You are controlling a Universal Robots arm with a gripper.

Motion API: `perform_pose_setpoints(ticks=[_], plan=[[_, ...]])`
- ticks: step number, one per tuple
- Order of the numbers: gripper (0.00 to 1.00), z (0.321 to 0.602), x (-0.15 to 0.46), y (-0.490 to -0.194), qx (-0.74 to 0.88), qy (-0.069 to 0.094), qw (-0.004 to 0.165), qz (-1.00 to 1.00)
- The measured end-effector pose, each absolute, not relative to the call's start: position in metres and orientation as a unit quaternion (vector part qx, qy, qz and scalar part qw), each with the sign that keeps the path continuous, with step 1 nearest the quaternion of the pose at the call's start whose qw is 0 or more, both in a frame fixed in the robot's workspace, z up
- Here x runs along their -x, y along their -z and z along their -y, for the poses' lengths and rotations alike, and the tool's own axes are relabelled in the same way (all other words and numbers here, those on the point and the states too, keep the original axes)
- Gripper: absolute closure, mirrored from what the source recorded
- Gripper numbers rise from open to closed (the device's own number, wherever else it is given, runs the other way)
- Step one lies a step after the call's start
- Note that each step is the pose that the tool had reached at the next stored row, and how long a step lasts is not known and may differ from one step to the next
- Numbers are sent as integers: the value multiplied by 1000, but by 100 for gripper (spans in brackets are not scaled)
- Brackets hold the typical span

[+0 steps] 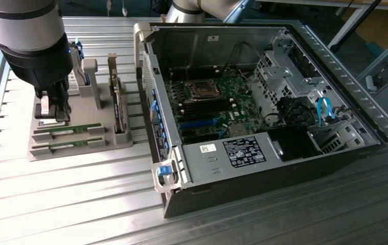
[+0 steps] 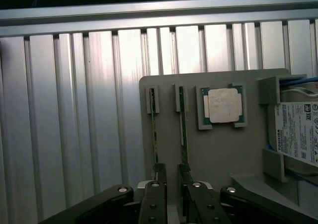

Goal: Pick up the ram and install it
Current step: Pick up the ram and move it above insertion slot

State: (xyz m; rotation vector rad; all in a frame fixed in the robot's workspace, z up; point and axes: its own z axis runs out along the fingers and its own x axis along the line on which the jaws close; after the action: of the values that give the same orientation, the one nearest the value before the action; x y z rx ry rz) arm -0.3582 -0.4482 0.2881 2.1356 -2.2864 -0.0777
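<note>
Two ram sticks lie edge-up, side by side, in a grey holder (image 1: pixel 78 153) at the exterior view's left: one ram (image 1: pixel 68 133) nearer the arm, the other (image 1: pixel 68 148) in front of it. From the wrist they show as thin lines, one ram (image 2: pixel 155 134) and its twin (image 2: pixel 183 134). My gripper (image 1: pixel 56 118) hangs over the holder's back part, close above the sticks' ends. Its fingers (image 2: pixel 159 173) stand apart, roughly in line with the two sticks. The gripper (image 2: pixel 172 168) is open, with the bare holder showing in the gap and nothing held.
A silver processor chip (image 2: pixel 224 106) and a hard drive (image 2: pixel 298 132) sit in the same holder. A dark card (image 1: pixel 118 109) stands upright at its side. The open computer case (image 1: pixel 262 168) lies at the exterior view's right, its motherboard (image 1: pixel 207 109) exposed. Everything rests on a ribbed aluminium table (image 1: pixel 65 199).
</note>
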Motion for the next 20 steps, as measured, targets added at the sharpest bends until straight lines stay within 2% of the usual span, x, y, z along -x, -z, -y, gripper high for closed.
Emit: perform_pose_setpoints(ticks=[20], plan=[[76,448,360,-266,-682,25,6,731]])
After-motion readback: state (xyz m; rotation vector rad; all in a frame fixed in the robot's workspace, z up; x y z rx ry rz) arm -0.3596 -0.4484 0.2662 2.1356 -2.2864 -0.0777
